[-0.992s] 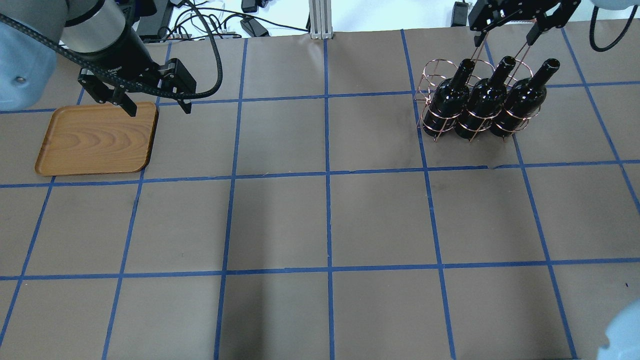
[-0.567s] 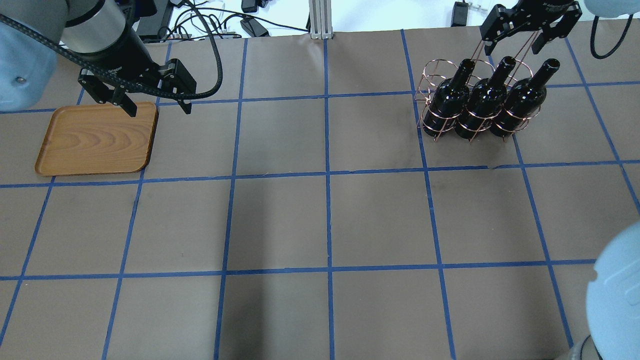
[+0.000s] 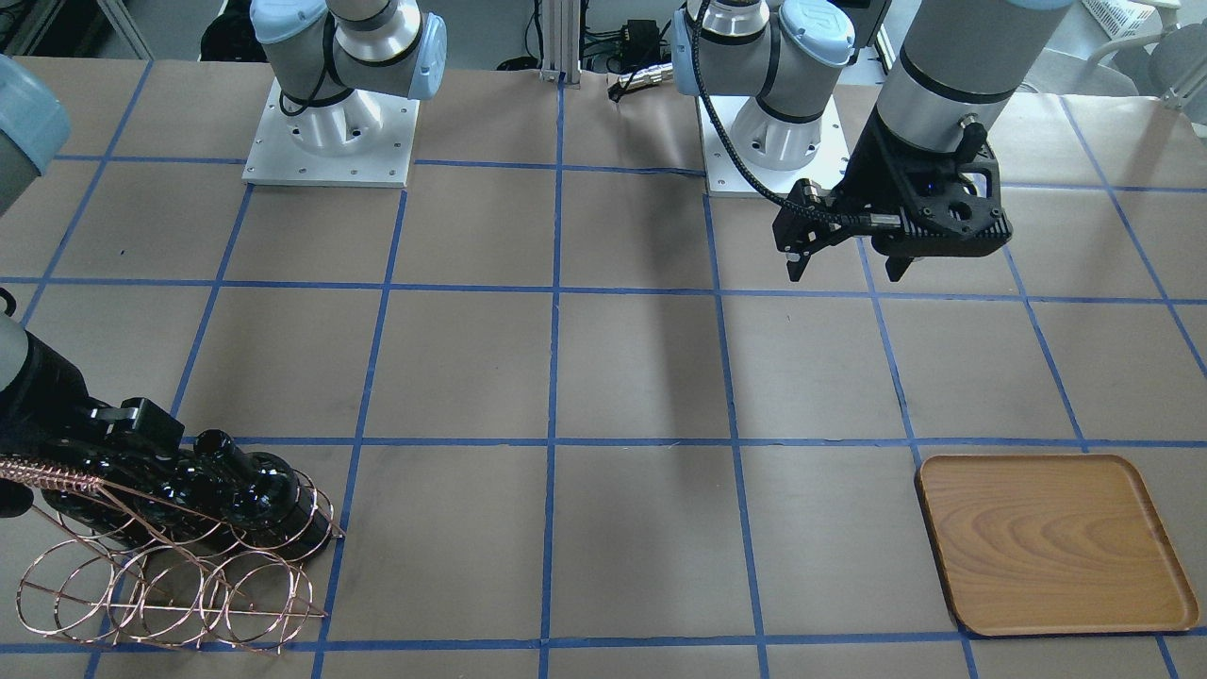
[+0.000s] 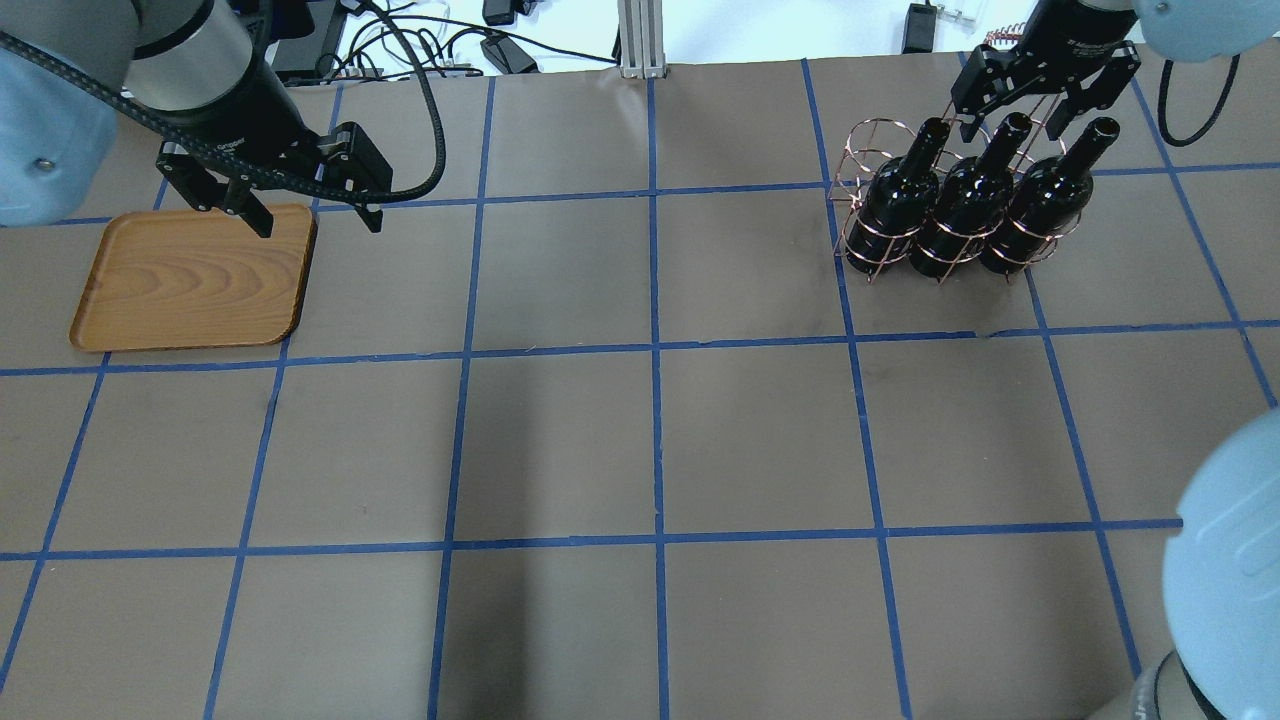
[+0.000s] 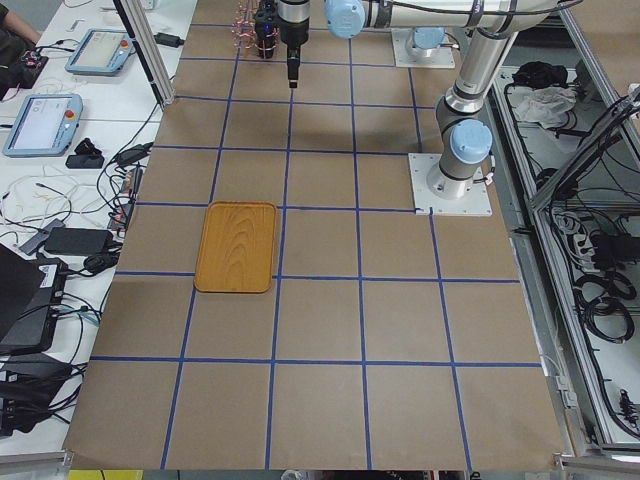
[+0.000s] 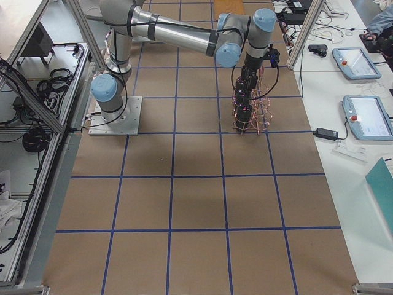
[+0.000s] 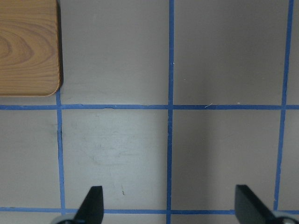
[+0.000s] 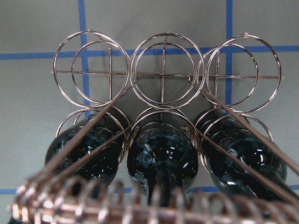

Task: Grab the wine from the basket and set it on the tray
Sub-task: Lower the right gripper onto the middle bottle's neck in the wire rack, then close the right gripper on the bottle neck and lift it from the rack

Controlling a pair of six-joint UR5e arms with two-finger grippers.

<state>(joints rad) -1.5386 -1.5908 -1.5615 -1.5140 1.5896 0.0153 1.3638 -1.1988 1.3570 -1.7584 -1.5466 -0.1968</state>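
Note:
Three glossy black wine bottles [image 4: 960,205] stand in the copper wire basket [image 4: 868,135] at the table's far right. Beside them the basket has a row of empty loops [image 8: 162,72]. My right gripper [image 4: 1015,122] is open, its fingers on either side of the middle bottle's mouth and the basket's handle wires. The coiled handle [image 8: 93,205] fills the bottom of the right wrist view, above the middle bottle [image 8: 161,154]. The wood-grain tray [image 4: 190,280] lies empty at the far left. My left gripper [image 4: 318,222] hangs open and empty above bare table off its near right corner; the tray's corner [image 7: 28,46] shows in the left wrist view.
Brown paper with a blue tape grid covers the table. Cables and power bricks [image 4: 500,50] and an aluminium post [image 4: 640,40] lie beyond the far edge. The two arm bases [image 3: 330,132] [image 3: 773,141] stand on the robot's side.
My right gripper has come in from the table's far edge to just over the middle bottle's mouth. The left gripper, tray, basket and bottles have stayed in place.

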